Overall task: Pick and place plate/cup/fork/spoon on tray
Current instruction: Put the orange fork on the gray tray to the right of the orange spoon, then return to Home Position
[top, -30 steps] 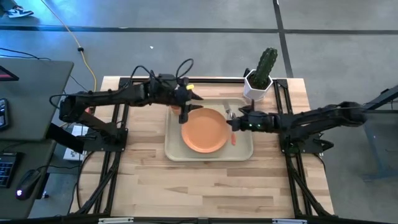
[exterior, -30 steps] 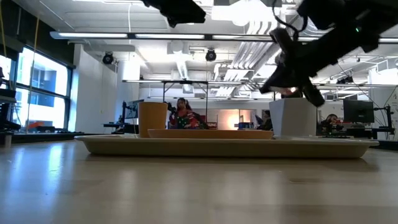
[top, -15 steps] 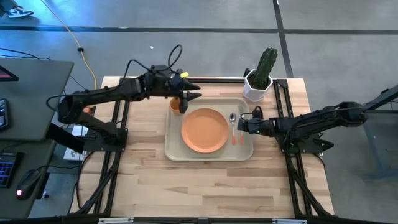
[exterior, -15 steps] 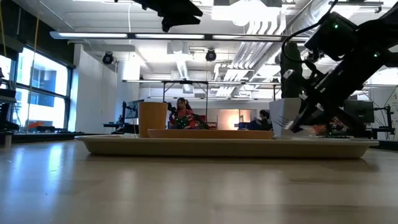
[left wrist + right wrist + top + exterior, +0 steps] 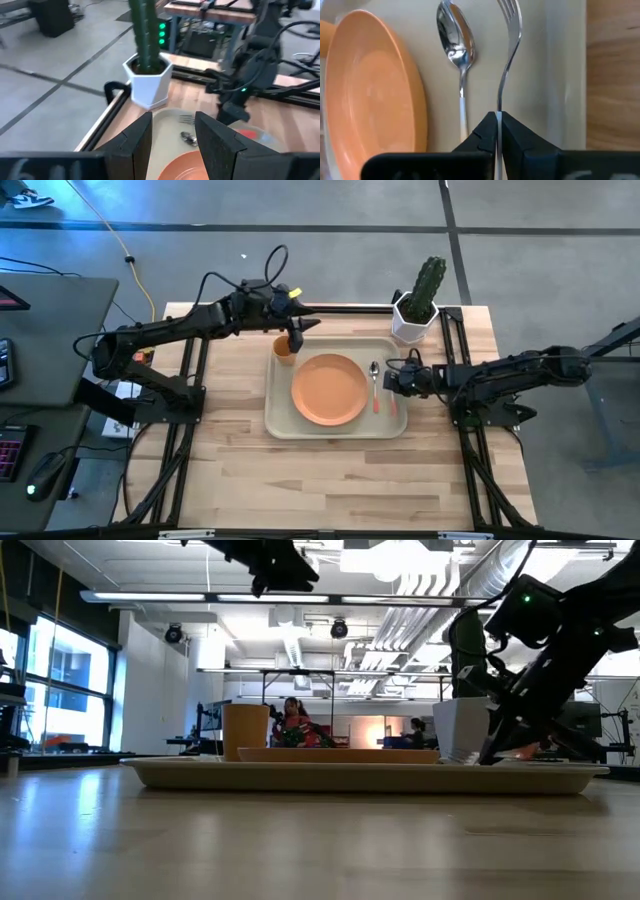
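The cream tray [image 5: 280, 420] holds the orange plate [image 5: 329, 388], with the orange cup [image 5: 285, 347] upright in its far left corner. The spoon [image 5: 452, 30] lies beside the plate, and the fork [image 5: 509, 15] lies parallel to it on the side away from the plate. My right gripper [image 5: 498, 117] is low over the tray's right part [image 5: 398, 380], shut on the fork. My left gripper [image 5: 172, 132] is open and empty, raised above the cup [image 5: 298, 328]. My right gripper pinches the fork's thin metal neck [image 5: 501, 102] between its two fingers, below the tines. The fingers slant down from the table's right side and close on its two sides. The fork runs along the tray floor, tines toward the far edge; its handle runs out from under the fingers toward the near edge.
A white pot with a green cactus [image 5: 417, 310] stands on the table just beyond the tray's far right corner, close to my right arm. Bare wood lies near of the tray [image 5: 330, 480]. A desk with keyboards stands off the table's left [image 5: 40, 340].
My right gripper has gone from beside the plate toward the table's right edge and come down to the tray with the fork, which now lies beside the spoon. My left gripper has drawn back from the cup toward the far edge; the cup stays upright on the tray.
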You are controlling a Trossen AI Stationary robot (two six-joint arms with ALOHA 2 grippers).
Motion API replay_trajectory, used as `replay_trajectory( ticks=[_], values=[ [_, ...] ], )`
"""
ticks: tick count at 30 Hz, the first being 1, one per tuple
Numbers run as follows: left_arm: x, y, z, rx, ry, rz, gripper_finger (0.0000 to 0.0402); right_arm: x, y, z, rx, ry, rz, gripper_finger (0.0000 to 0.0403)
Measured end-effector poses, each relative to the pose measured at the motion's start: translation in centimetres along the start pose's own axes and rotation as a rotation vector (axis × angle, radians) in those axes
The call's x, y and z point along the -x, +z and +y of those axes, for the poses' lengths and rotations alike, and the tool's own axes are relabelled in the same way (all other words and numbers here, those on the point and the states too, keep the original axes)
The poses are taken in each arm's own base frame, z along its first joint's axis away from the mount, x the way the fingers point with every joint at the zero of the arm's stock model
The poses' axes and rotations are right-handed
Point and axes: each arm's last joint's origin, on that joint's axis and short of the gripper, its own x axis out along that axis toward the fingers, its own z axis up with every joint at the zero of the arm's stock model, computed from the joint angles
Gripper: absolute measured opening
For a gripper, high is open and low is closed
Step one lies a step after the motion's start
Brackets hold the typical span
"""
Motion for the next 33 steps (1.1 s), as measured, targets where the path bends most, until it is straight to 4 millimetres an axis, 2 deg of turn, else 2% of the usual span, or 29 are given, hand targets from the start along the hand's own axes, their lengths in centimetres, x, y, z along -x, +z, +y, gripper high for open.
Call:
replay_trajectory(
  ticks=[6, 11, 15, 20, 24, 27, 30, 33],
  values=[
    [0.4, -0.7, 0.0, 0.042, 0.012, 0.078, 0.0138, -0.1, 0.6, -0.2, 0.01, -0.013, 0.037, 0.0055],
    [2.1, -0.2, 0.0, 0.082, 0.016, 0.072, 0.0138, -0.1, 0.6, -0.3, 0.01, -0.024, 0.057, 0.0107],
    [4.5, 0.6, 0.0, 0.075, 0.049, 0.033, 0.0138, 0.3, 0.6, -0.3, 0.068, -0.014, 0.054, 0.0128],
    [9.6, 1.7, 0.1, 0.032, 0.127, -0.035, 0.0138, 2.2, 1.1, 0.6, 0.135, 0.105, -0.018, 0.013],
    [12.9, 1.5, 0.4, 0.005, 0.192, -0.032, 0.0138, 5.2, 2.2, 3.1, 0.231, 0.263, -0.136, 0.0129],
    [14.6, 1.4, 0.7, 0.009, 0.233, -0.04, 0.0135, 7.8, 3.0, 5.3, 0.362, 0.361, -0.23, 0.012],
    [15.2, 1.0, 0.8, 0.018, 0.235, -0.086, 0.0124, 10.1, 3.9, 7.7, 0.512, 0.428, -0.31, 0.0101],
    [14.5, -0.4, 0.8, 0.042, 0.18, -0.152, 0.0107, 12.0, 4.6, 10.2, 0.675, 0.473, -0.371, 0.0076]
  ],
)
